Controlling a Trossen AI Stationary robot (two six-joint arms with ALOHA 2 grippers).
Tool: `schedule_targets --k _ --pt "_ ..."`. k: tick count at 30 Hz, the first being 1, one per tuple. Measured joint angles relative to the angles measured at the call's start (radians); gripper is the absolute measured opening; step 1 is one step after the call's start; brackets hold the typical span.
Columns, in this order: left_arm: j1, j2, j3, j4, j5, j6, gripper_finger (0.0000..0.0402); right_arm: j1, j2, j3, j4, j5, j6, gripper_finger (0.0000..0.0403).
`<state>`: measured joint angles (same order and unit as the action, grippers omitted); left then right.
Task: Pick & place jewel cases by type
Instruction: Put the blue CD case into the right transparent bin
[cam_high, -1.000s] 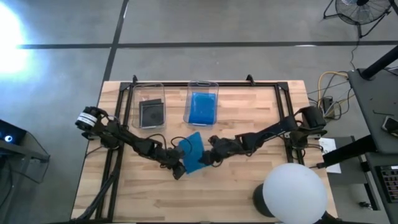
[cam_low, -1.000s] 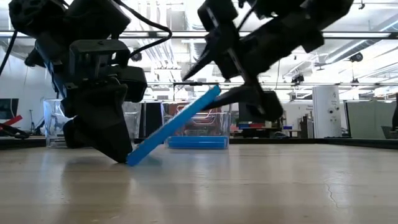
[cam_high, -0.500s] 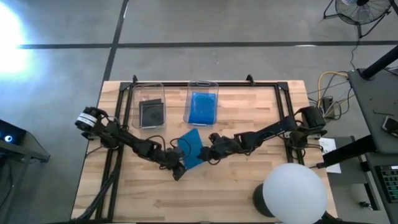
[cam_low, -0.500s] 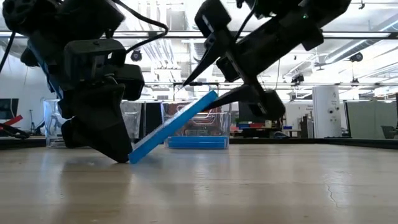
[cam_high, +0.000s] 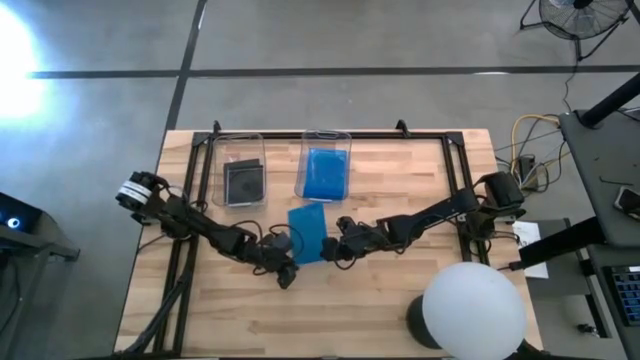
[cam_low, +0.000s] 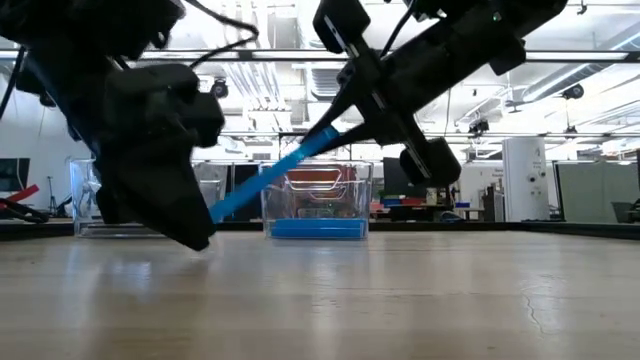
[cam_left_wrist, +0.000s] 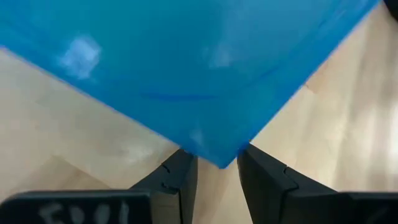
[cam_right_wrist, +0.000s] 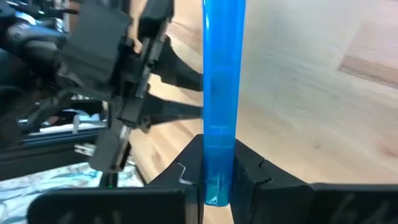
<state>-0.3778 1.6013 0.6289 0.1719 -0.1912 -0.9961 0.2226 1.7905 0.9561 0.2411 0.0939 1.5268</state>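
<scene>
right claw (cam_high: 334, 249) pinched the thin bright blue plastic jewel case (cam_high: 308, 234); left claw (cam_high: 288, 256) stood spread at its corner. you needed it level over the blue bin (cam_high: 326, 167).

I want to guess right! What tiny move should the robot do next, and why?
Probably the right gripper carries the blue case toward the bin holding blue ones: it pinches the case, already tilted off the table.

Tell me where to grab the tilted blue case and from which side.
Grip the blue jewel case across its thin edge, as the right gripper does from the right. It is tilted, so faces are awkward; only its thickness fits between fingers. The left gripper brackets the lower corner.
</scene>
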Motion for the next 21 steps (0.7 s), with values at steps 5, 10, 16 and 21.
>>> schedule_targets --k 5,10,16,21 --pt "-0.069 -0.090 0.000 -0.078 -0.065 -0.004 0.0094 0.011 -0.014 0.006 0.004 0.003 0.000 0.0029" --pt "-0.148 -0.258 0.002 -0.269 -0.253 -0.045 0.0094 0.022 -0.047 0.007 -0.004 0.054 0.005 0.0034" --pt "-0.209 -0.501 0.002 -0.456 -0.381 -0.109 0.0094 0.011 -0.118 0.011 -0.005 0.239 -0.011 0.0036" --pt "-0.213 -0.665 0.003 -0.457 -0.385 -0.092 0.0094 -0.072 -0.143 0.037 -0.005 0.260 -0.104 0.0036"
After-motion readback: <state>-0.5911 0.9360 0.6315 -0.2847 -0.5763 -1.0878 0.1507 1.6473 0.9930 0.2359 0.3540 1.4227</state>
